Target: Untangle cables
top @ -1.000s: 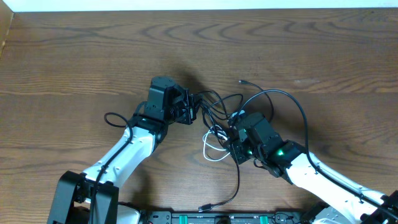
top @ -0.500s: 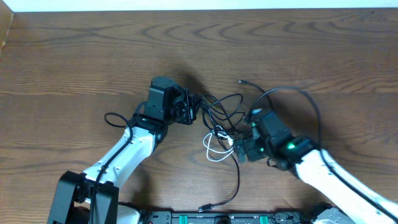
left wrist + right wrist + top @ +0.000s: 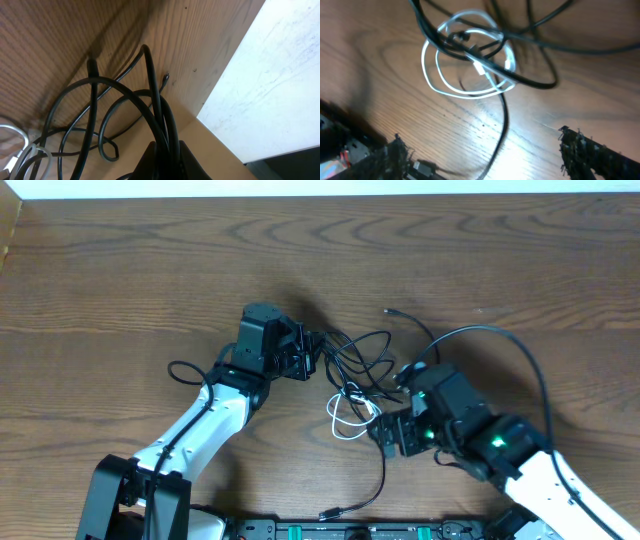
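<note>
Two thin black cables [image 3: 358, 352] lie looped and crossed over one another near the middle of the table [image 3: 120, 280]. One strand trails toward the near edge and ends in a small plug [image 3: 326, 514]. The shorter white cable [image 3: 343, 418] lies coiled in overlapping rings, crossed by black strands.

Cables [image 3: 352, 378] on the table [image 3: 120, 270] (centre), between left gripper [image 3: 318, 357] and right gripper [image 3: 388, 436]

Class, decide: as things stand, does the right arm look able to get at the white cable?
Probably yes. The open right gripper faces the white cable at close range. But black cables cross over its loops, so grabbing it alone looks doubtful.
</note>
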Robot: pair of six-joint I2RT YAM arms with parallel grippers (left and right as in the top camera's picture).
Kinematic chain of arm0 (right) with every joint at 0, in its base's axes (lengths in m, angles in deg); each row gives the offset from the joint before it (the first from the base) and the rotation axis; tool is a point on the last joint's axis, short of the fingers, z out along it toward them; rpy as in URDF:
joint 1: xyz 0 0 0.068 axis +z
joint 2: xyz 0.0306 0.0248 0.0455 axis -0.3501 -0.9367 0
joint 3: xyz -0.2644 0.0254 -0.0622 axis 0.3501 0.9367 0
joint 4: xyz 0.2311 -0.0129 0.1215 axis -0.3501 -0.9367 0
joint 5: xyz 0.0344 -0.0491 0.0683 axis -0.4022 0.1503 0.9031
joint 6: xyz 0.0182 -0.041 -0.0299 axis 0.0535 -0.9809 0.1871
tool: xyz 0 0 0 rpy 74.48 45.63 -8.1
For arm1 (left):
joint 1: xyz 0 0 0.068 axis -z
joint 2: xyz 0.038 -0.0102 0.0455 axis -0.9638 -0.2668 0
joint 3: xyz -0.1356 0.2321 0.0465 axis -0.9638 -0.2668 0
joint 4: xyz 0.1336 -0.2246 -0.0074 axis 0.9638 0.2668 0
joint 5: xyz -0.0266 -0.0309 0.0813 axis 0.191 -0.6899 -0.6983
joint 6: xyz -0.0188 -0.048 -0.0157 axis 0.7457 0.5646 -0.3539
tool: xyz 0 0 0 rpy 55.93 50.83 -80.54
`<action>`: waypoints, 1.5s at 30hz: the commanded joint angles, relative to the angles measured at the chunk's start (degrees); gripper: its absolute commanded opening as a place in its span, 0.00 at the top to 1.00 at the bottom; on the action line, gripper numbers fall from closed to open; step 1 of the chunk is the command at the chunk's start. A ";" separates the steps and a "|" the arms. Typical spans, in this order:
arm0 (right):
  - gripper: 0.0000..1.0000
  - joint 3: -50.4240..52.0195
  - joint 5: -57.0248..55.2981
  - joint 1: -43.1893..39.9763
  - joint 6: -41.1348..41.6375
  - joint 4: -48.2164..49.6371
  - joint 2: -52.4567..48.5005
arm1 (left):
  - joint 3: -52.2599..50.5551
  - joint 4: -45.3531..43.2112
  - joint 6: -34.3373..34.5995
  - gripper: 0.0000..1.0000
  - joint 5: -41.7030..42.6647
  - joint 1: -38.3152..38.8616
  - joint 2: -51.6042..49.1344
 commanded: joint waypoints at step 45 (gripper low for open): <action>0.99 0.87 6.03 0.68 -13.90 9.64 -11.45 | 0.42 0.07 -1.03 0.92 0.55 -0.28 0.00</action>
